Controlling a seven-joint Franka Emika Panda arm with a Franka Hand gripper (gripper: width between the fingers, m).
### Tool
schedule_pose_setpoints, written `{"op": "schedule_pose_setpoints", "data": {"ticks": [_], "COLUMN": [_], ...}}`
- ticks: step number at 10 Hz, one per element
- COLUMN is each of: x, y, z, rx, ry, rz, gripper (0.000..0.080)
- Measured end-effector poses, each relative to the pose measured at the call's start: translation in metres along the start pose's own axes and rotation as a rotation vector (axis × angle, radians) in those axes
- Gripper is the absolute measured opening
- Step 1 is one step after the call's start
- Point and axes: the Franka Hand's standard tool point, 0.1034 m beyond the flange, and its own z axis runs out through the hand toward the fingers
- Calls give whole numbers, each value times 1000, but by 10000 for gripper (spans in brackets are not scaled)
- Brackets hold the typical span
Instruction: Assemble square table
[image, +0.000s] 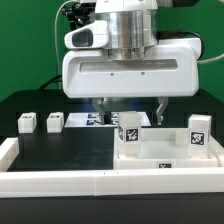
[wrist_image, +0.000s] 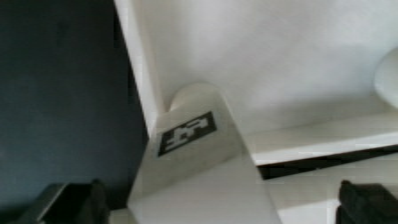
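Gripper (image: 133, 107) first: I see its two dark fingers (wrist_image: 68, 203) spread wide, gripping nothing. Between them stands one tagged leg (image: 128, 129), upright, with a clear gap to each finger in the wrist view, where the same leg (wrist_image: 187, 140) shows its black tag. That leg sits at a corner of the square table top (image: 160, 152), on the corner nearer the exterior view's left; whether it is seated in the socket I cannot tell. A second leg (image: 198, 130) stands at the top's corner toward the exterior view's right. The top itself lies flat on the black table (image: 70, 150), toward the exterior view's right. Two more legs, one (image: 27, 122) beside the other (image: 53, 122), lie well apart from it at the exterior view's left. The marker board (image: 82, 120) lies behind, and the white border rail (image: 60, 181) runs along the front.
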Motion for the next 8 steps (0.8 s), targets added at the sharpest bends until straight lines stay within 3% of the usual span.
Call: {"op": "schedule_pose_setpoints", "data": {"ticks": [4, 5, 6, 8], "x": [1, 1, 1, 1], "y": [3, 3, 3, 3], "z": [0, 0, 0, 0], "rx": [-1, -1, -1, -1], "ry": [5, 5, 5, 5], "rz": [-182, -180, -180, -180], "gripper": [649, 520, 520, 290]}}
